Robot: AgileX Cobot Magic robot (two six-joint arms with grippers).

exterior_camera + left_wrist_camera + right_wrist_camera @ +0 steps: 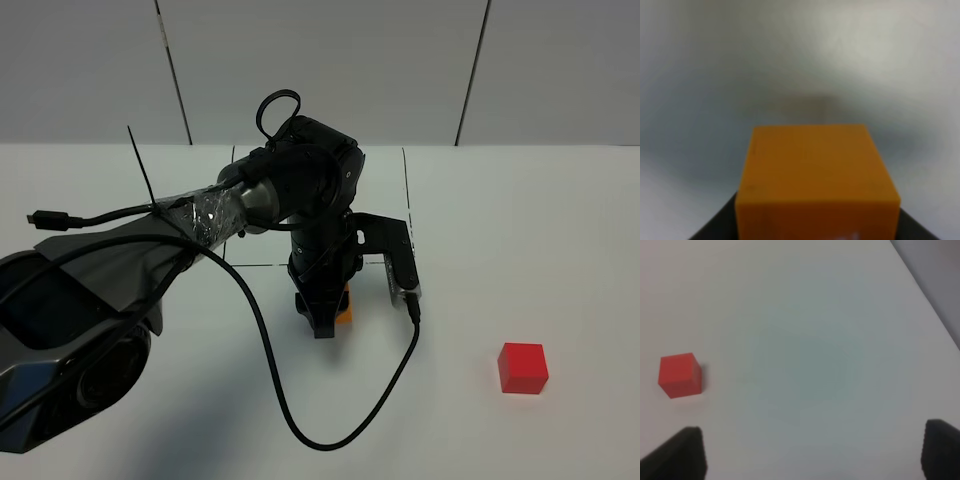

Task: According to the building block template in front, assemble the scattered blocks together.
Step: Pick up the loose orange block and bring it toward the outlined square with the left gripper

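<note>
Where the left wrist view looks along the tool, the orange cube (817,175) is seen clamped between the dark fingers (720,231) of the left gripper (322,318), which is closed on two opposite faces of it. The cube is a plain matte block with flat faces and straight edges; its surface appears smooth, though this view is blurred. In the exterior high view only a small orange part of it shows beside the black fingers, near the middle of the white table (520,220) and well apart from the far edge. Whether the cube rests on the table or is held just above it cannot be told.

The red cube (523,367) is of the same shape and the same matte finish. It is placed flat on the right side of the table, nearer to the front than the orange cube and well apart from it.

Of the right gripper (810,455) only two dark fingertips (682,455) are seen. They stand wide apart, and nothing is held between them. The red cube lies ahead of them and is touched by neither.

The left arm (310,190) is covered by a glossy black shell, and one section is wrapped in crinkled silvery tape (205,215). A round black cable (270,350) is laid in a loose curve over the smooth table. Thin black lines (405,190) are drawn toward the far edge and are partly hidden behind the arm.
</note>
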